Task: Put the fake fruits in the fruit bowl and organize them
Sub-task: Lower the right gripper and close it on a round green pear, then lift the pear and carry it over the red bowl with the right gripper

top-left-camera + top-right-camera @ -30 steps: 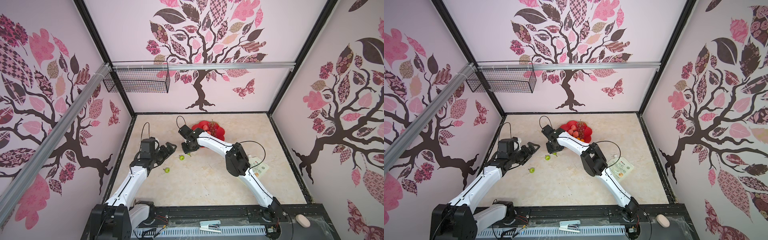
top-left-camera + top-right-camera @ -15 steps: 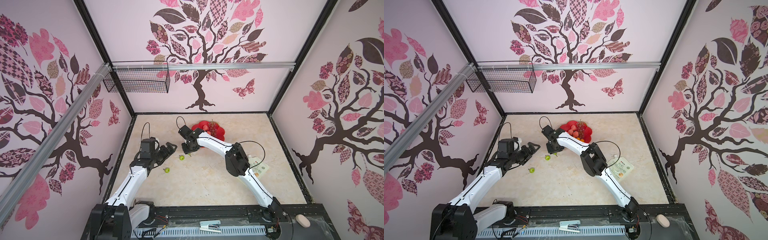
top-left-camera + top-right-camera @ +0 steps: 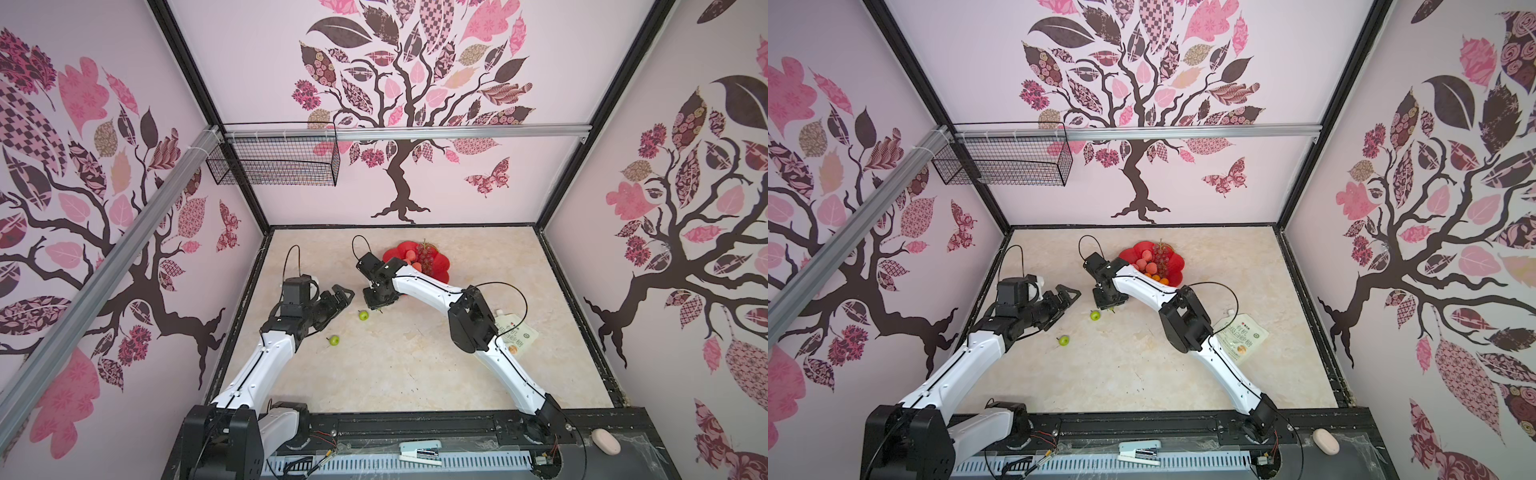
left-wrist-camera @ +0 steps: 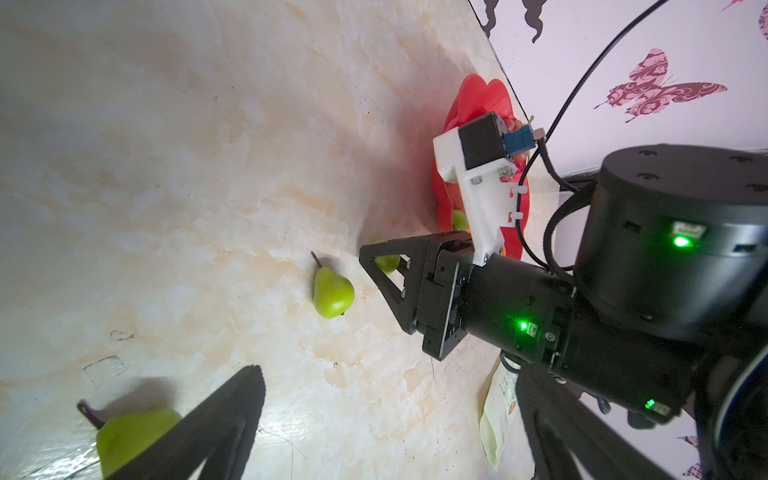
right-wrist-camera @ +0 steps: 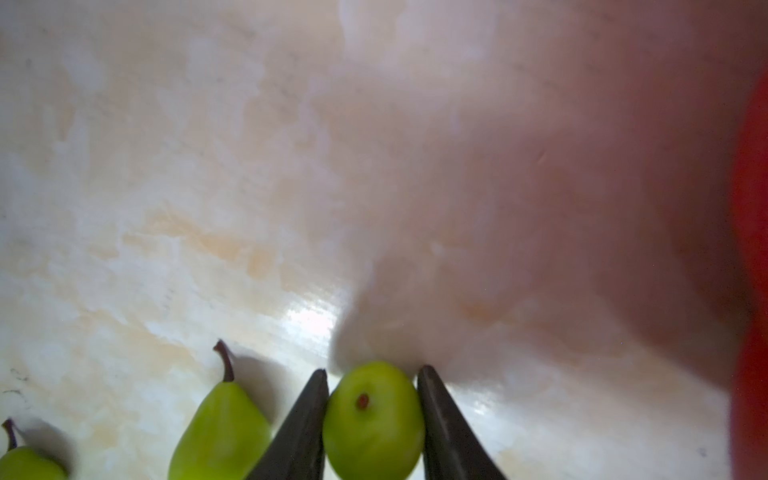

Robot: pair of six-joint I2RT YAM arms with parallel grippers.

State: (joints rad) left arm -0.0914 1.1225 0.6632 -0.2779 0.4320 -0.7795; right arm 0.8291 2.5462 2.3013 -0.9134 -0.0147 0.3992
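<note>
Green fruit [image 5: 372, 419] is sitting pinched in the right claw [image 5: 372, 370]: both fingers [image 5: 299, 432] are pressing against its sides, with no gap showing in the right wrist view. That is what is changing against a second ago. The arm is barely shifting in the top views, while the jaws are drawing in onto the fruit. The grasp is looking made. No lift is showing; the fruit is seeming to sit at table [image 3: 415, 365] level, but contact underneath is not confirmable.

Fruit bowl [image 3: 442, 262] is lying near the right claw, on the side facing away from the loose fruit. Peaches [image 3: 1144, 259], grape bunch [image 3: 1163, 258] and oranges [image 3: 1156, 277] are already sitting in it. Near pear [image 3: 363, 315] is lying just beside the right claw, on the side facing the left claw [image 3: 341, 296], and is not touching the fingers. Second pear [image 3: 333, 340] is lying farther out from the right claw, closer to the left claw's arm. Left claw is hovering with jaws apart, holding nothing. Cream pouch [image 3: 1241, 336] is lying well to the right of the right claw, by that arm's elbow, and is not part of the job.

For the task: the pick step is finishing, and a short carry to the bowl is likely coming next. Two pears are waiting after this one. As a judgement, the smooth round fruit gripped near the fingertips is risking a slip on the lift, and the near pear is risking a nudge.
</note>
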